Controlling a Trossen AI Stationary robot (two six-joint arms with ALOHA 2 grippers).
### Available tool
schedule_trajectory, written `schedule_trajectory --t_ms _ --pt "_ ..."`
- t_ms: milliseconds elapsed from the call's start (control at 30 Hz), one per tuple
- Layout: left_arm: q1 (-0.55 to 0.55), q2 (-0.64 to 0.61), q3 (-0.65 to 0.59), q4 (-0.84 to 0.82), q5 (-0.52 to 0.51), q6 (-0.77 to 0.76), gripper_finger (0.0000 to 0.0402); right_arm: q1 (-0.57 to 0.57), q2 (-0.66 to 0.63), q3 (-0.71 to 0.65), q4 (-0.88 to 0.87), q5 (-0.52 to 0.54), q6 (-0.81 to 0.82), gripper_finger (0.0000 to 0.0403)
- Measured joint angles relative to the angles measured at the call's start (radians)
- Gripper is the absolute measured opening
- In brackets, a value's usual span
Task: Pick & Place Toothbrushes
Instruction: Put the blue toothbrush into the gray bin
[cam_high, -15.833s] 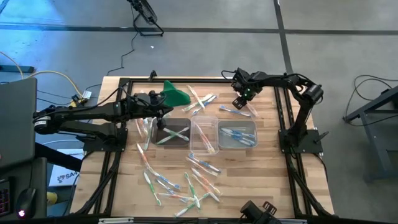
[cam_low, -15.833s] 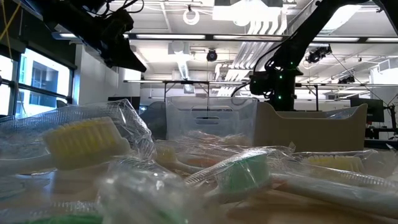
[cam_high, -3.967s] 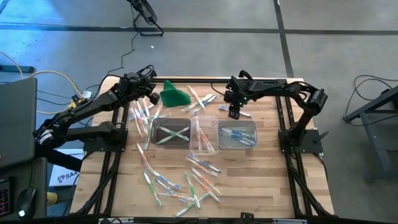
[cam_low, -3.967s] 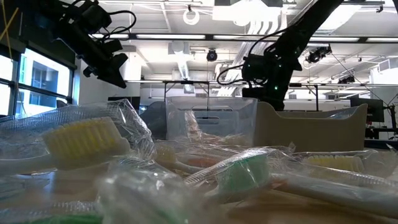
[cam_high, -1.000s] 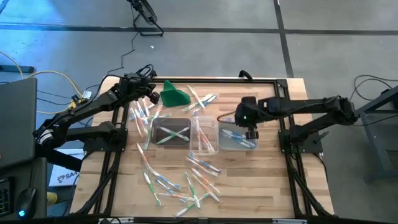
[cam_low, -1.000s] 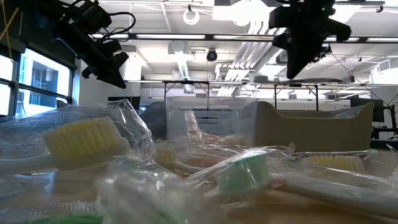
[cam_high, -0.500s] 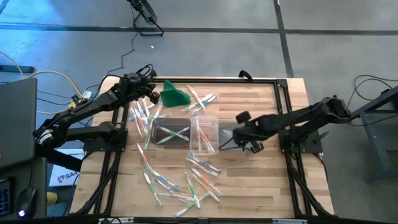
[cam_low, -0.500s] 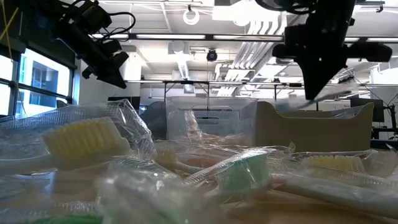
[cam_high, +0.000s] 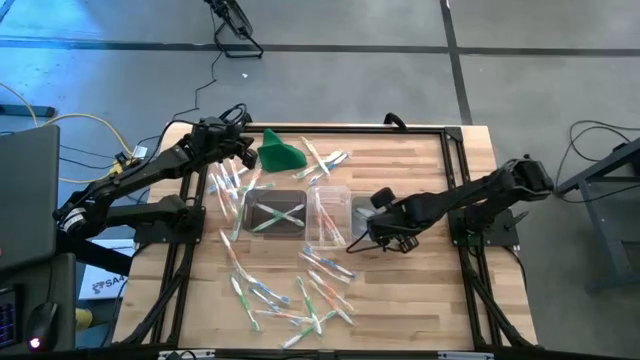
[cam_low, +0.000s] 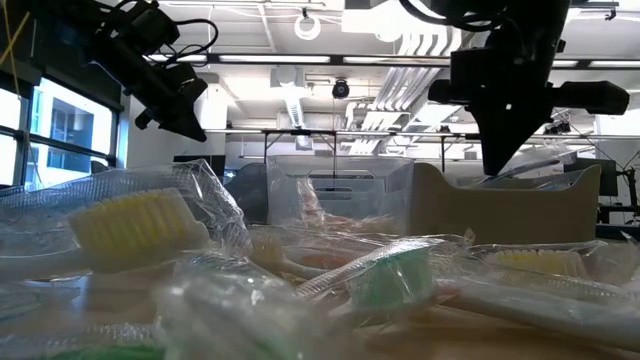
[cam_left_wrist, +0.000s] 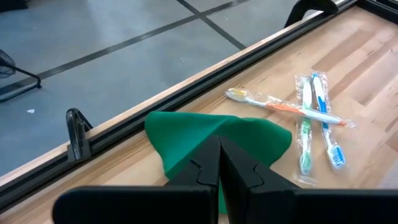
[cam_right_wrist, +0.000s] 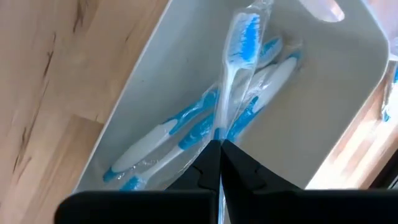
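Wrapped toothbrushes lie loose on the wooden table: a pile near the front edge (cam_high: 300, 290), some by the far edge (cam_high: 322, 160) and more at the left (cam_high: 228, 185). Three tubs stand in a row; the left tub (cam_high: 275, 213) holds green ones and the right tub (cam_right_wrist: 348, 93) holds blue ones (cam_right_wrist: 161, 140). My right gripper (cam_high: 383, 238) hangs over the right tub, shut on a blue toothbrush (cam_right_wrist: 244, 37). My left gripper (cam_left_wrist: 219, 149) is shut, holding nothing, up in the air beside the green cloth lump (cam_left_wrist: 205, 130) at the far left. My right gripper pinches the wrapped blue toothbrush by its handle (cam_right_wrist: 219, 127) between its two fingertips. The fingers slant steeply down from above into the right tub. The brush runs on from the fingertips along the tub, bristle head (cam_right_wrist: 247, 31) farthest out; whether it touches the tub floor I cannot tell.
The middle tub (cam_high: 328, 215) stands between the two others. A black frame rail (cam_left_wrist: 186, 93) runs along the table's far edge. In the low view wrapped brushes (cam_low: 140, 230) fill the foreground in front of the tubs (cam_low: 340, 190). Bare wood lies at the far right (cam_high: 420, 165).
My right gripper, partly open before and now shut on the blue toothbrush, has moved toward the table's near edge and up, and has rolled at the wrist; it now hangs low over the right tub. The left arm has kept still.
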Motion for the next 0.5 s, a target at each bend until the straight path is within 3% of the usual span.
schedule_trajectory --t_ms 267,500 --pt "0.000 0.000 0.000 -0.001 0.000 0.000 0.0000 0.000 0.000 0.000 0.020 0.001 0.002 0.0009" --pt "0.000 0.000 0.000 -0.029 0.000 0.000 0.0000 0.000 0.000 0.000 0.052 0.002 0.006 0.0070"
